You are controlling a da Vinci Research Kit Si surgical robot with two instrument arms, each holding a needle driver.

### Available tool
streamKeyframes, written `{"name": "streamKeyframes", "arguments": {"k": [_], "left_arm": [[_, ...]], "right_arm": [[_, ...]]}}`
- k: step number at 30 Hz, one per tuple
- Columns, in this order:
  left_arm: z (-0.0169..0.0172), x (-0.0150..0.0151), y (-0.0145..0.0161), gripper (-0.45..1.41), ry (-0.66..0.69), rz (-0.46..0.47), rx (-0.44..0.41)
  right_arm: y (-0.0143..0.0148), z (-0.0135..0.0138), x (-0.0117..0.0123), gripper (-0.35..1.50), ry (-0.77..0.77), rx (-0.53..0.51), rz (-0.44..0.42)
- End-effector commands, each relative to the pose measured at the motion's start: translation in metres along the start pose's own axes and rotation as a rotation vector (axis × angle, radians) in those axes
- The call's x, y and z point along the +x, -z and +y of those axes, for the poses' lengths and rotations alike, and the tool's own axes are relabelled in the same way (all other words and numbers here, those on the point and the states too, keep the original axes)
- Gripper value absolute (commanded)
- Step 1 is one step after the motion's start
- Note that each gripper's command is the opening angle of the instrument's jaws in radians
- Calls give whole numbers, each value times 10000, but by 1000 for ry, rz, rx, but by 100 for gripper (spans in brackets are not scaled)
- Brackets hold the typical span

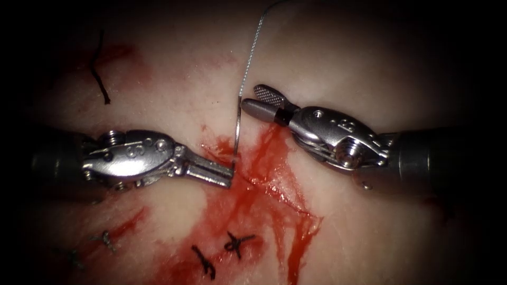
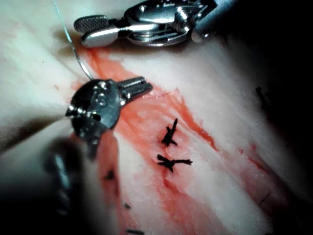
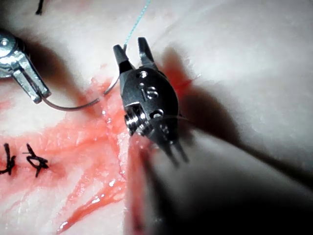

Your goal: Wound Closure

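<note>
My left tool point(image 1: 228, 177) comes in from the left, its jaws shut on the curved needle point(image 1: 237, 132) near one end, at the red, wet cut point(image 1: 248, 182). From that grip the needle rises over the tissue point(image 1: 174, 79); in the right wrist view it arcs point(image 3: 68, 107) from the left tool point(image 3: 35, 93). The needle's thread end sits right at my right tool point(image 1: 250, 97), which stands open and holds nothing. The pale thread point(image 1: 251, 47) runs up and away from there. In the right wrist view the thread point(image 3: 134, 24) passes by the open right tool point(image 3: 130, 46).
Several dark tied stitches point(image 1: 237, 244) point(image 1: 205, 261) lie along the cut nearer the camera, also seen in the left wrist view as knots point(image 2: 170, 133). A loose dark thread end point(image 1: 97, 68) lies at the far left. Red fluid point(image 1: 296, 232) streaks the tissue to the right of the cut.
</note>
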Motion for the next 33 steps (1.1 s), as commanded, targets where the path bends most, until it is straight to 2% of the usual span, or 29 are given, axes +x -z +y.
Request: {"name": "streamKeyframes", "arguments": {"k": [1,2,5,6,8,9,11,12,16,17,23,28,33], "left_arm": [[-1,0,-3,-45,63,26,13],[2,8,1,-45,111,65,21],[4,19,5,-45,178,95,21],[6,30,10,-45,281,121,24],[7,35,12,-45,317,134,32],[8,45,18,-45,431,150,48],[9,50,21,-45,472,157,54],[9,58,28,-45,554,172,62],[9,74,45,-45,783,205,72],[8,80,53,-45,903,220,65],[6,87,67,-45,1138,262,45],[4,85,70,-45,1265,272,31],[4,82,74,-45,1430,265,-44]], "right_arm": [[-8,-5,-3,37,1,3,1],[-9,-5,-3,44,-5,0,2],[-9,-5,-3,47,13,11,-2],[-9,-6,-3,59,30,26,-4],[-8,-6,-3,59,42,35,-6],[-8,-7,-4,74,54,40,-4],[-8,-8,-4,79,60,44,-5],[-8,-9,-3,88,83,57,-5],[-9,-10,1,94,119,99,8],[-9,-11,3,98,133,120,17],[-12,-15,12,104,182,154,57],[-12,-21,20,88,185,156,72],[-12,-22,24,84,210,162,76]]}}
